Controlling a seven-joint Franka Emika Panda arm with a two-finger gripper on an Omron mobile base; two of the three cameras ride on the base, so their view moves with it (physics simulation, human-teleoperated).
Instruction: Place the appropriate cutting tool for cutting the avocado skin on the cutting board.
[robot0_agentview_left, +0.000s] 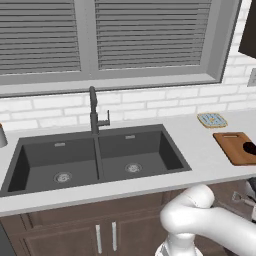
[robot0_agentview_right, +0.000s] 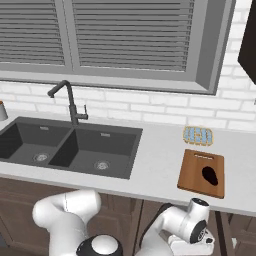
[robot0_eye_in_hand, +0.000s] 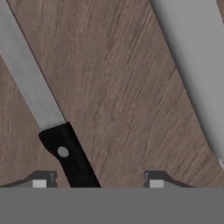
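Note:
In the hand view a knife lies on a brown wood-grain surface, its black handle (robot0_eye_in_hand: 70, 159) with a silver rivet running down between my fingertips and its grey blade (robot0_eye_in_hand: 26, 74) reaching to the upper left. My gripper (robot0_eye_in_hand: 98, 180) is open, with one tip on each side of the handle and not touching it. The reddish-brown cutting board (robot0_agentview_left: 234, 145) (robot0_agentview_right: 197, 172) lies on the counter to the right of the sink. The dark avocado (robot0_agentview_left: 249, 147) (robot0_agentview_right: 210, 175) rests on it.
A second, broader grey blade (robot0_eye_in_hand: 192, 65) lies to the right of the knife. A double dark sink (robot0_agentview_left: 97, 160) with a black faucet (robot0_agentview_left: 94, 112) sits in the counter. A blue-and-tan pad (robot0_agentview_left: 212, 119) lies behind the board by the brick wall.

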